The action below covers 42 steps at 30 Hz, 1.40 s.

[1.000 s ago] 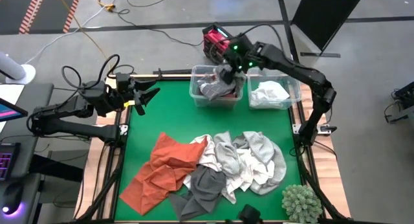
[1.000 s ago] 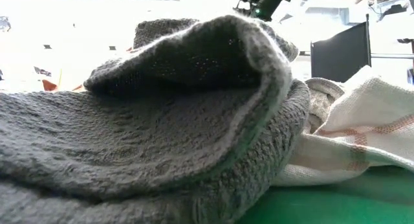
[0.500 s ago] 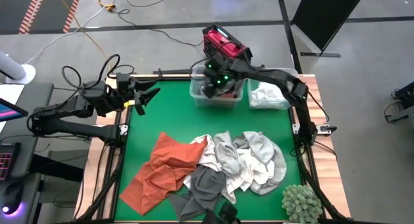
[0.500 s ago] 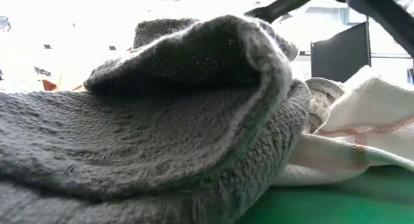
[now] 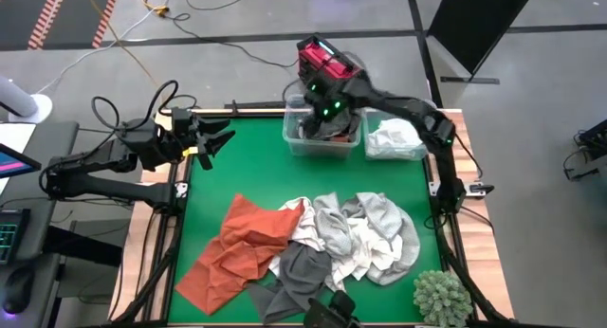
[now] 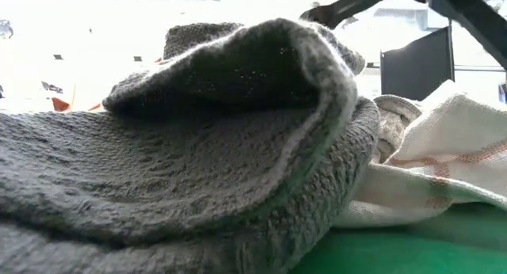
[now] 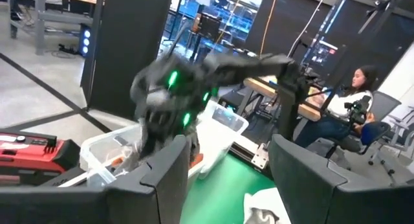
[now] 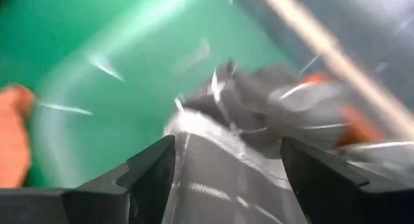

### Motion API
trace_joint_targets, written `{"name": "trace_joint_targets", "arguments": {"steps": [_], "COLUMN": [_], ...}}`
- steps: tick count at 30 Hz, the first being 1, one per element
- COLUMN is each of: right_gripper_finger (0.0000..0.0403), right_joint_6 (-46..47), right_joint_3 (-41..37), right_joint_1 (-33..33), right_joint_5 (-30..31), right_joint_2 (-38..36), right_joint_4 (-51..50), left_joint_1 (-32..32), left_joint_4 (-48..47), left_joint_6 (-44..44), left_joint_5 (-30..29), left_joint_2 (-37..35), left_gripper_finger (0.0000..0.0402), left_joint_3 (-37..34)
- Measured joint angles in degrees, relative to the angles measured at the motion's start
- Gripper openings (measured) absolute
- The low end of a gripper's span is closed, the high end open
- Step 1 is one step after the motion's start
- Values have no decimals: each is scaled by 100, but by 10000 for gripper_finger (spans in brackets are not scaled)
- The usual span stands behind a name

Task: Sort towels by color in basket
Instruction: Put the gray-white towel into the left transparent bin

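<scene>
1. While the near edge of the green table (image 5: 204, 191) looks the same as a second ago, the heap of towels there lies untouched: a dark grey towel (image 5: 302, 274) nearest (it fills most of the low view (image 6: 198, 147)), a rust-orange towel (image 5: 237, 247) to its left, a white towel with reddish stripes (image 6: 444, 163), and light grey towels (image 5: 379, 224) bunched toward the right.
2. At the near right corner sits the green spiky plant ball (image 5: 441, 295), where it was before.
3. Off the table's left edge, the left gripper (image 5: 213, 141) waits as it did a second ago, fingers apart and holding nothing.
4. At the far edge stand two clear bins side by side: the left bin (image 5: 294, 143) holds dark grey cloth (image 5: 327, 129), the right bin (image 5: 432, 148) a white towel (image 5: 394, 136).
5. The right gripper (image 5: 322, 105) has come down lower over the left bin since the earlier frame; its wrist view shows the fingers (image 8: 145, 172) spread wide above the grey cloth (image 8: 259, 120) in the bin, with nothing clamped between them.
6. Beyond the table, a red case (image 5: 327, 58) lies on the floor, and a seated person (image 7: 349, 101) shows in the room.
</scene>
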Motion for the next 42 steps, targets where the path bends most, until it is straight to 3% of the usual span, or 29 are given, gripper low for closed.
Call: {"name": "trace_joint_targets", "arguments": {"steps": [6, 10, 18, 28, 34, 42], "right_gripper_finger": [303, 303, 302, 301, 301, 301], "right_joint_6": [-63, -150, -385, -678, -434, -459], "right_joint_3": [476, 576, 531, 539, 569, 542], "right_joint_1": [-12, -133, -439, 175, 154, -14], "right_joint_5": [18, 454, 1010, 566, -529, -457], "right_joint_2": [-530, -814, -418, 641, 1325, 1084], "right_joint_4": [-431, -422, -1756, -1558, -1095, -1257], "left_joint_1": [0, 0, 0, 0, 0, 0], "left_joint_4": [-16, -14, -12, -10, -8, -3], "left_joint_6": [1, 15, 57, 63, 34, 25], "left_joint_5": [-6, -12, -12, -12, -14, -14], "left_joint_2": [-1, -1, -1, -1, 1, -1], "left_gripper_finger": [200, 200, 200, 200, 200, 200], "left_joint_3": [0, 0, 0, 0, 0, 0]}}
